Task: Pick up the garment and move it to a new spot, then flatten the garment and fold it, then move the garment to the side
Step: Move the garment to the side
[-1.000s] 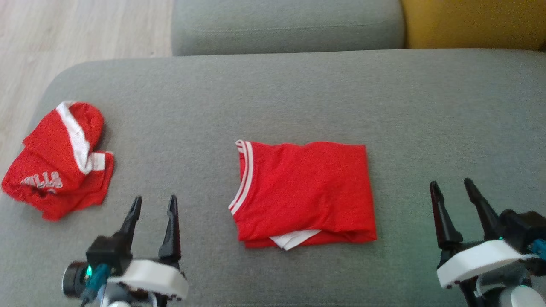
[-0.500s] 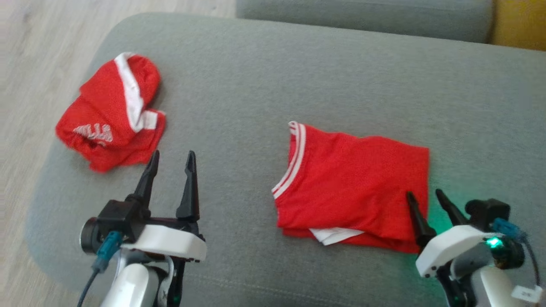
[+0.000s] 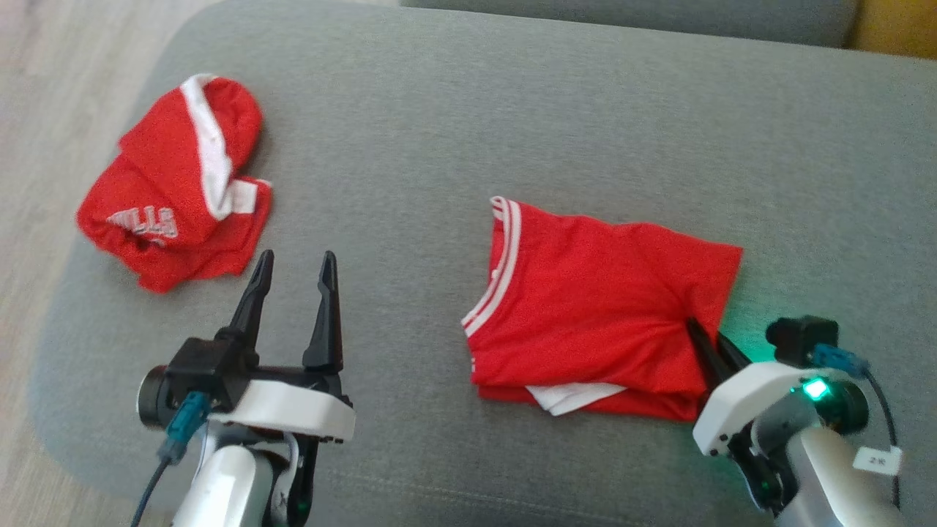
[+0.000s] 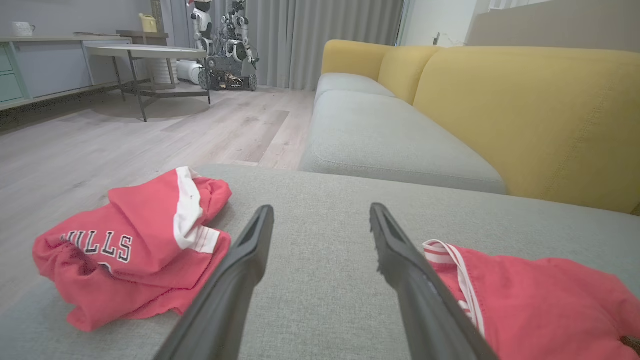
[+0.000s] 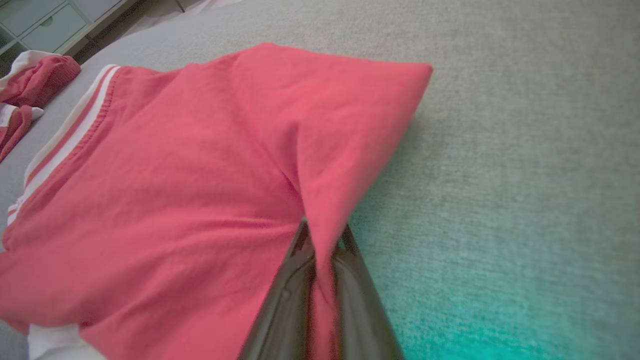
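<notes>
A folded red jersey (image 3: 585, 307) with white-striped neck trim lies flat on the grey sofa seat (image 3: 454, 110), right of centre in the head view. A white layer peeks out from under its lower edge. The striped trim runs down its left side.

The right gripper (image 3: 703, 333) sits at the lower right of the head view, against the jersey's lower right edge. Its fingers are clenched on that edge. In the right wrist view a ridge of red cloth rises from between the two dark fingers, and the fabric is puckered into a crease towards them. Green light from the wrist tints the seat beside it.

The left gripper (image 3: 297, 255) is at the lower left of the head view, fingers spread apart and grasping nothing. It is over bare seat between the two garments and touches neither.

A crumpled red garment (image 3: 176, 190) with a white band and white lettering ending in "ULLS" lies in the upper left, near the seat's rounded corner and well apart from the jersey.

The left wrist view shows a yellow sofa back (image 4: 525, 115) at upper right, pale wood floor (image 4: 125, 135) and a round table (image 4: 145, 51) at upper left.
</notes>
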Motion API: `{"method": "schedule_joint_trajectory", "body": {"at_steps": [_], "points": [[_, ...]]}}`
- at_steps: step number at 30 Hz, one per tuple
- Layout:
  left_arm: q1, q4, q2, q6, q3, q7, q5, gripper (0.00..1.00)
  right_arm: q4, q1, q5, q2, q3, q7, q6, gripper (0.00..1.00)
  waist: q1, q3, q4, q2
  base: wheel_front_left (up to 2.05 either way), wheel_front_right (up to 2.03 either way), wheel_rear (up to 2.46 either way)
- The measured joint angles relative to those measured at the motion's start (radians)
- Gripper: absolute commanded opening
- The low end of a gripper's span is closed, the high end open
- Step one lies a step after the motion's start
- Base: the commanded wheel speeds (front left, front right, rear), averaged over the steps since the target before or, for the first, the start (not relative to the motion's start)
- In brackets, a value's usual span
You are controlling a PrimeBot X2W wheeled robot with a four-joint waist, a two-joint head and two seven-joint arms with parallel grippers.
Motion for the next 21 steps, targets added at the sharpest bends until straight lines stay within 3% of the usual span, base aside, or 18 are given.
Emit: {"method": "schedule_joint_trajectory", "body": {"at_steps": [6, 13, 21], "points": [[0.0, -0.015, -0.003, -0.003, 0.006, 0.0, 0.013, 1.0, -0.013, -0.036, 0.0, -0.04, 0.082, -0.004, 0.0, 0.0, 0.0, 0.009, -0.082, 0.0, 0.0, 0.0, 0.0], [-0.012, -0.026, -0.003, -0.016, 0.008, -0.003, 0.027, 1.0, -0.036, -0.106, 0.0, -0.131, 0.156, -0.001, 0.0, 0.0, 0.0, 0.026, -0.217, 0.0, 0.0, 0.0, 0.0], [-0.089, -0.031, 0.0, -0.036, -0.004, -0.004, 0.05, 1.0, -0.001, -0.28, 0.036, -0.289, 0.115, 0.0, 0.0, 0.0, 0.0, 0.08, -0.362, 0.0, 0.0, 0.0, 0.0]]}}
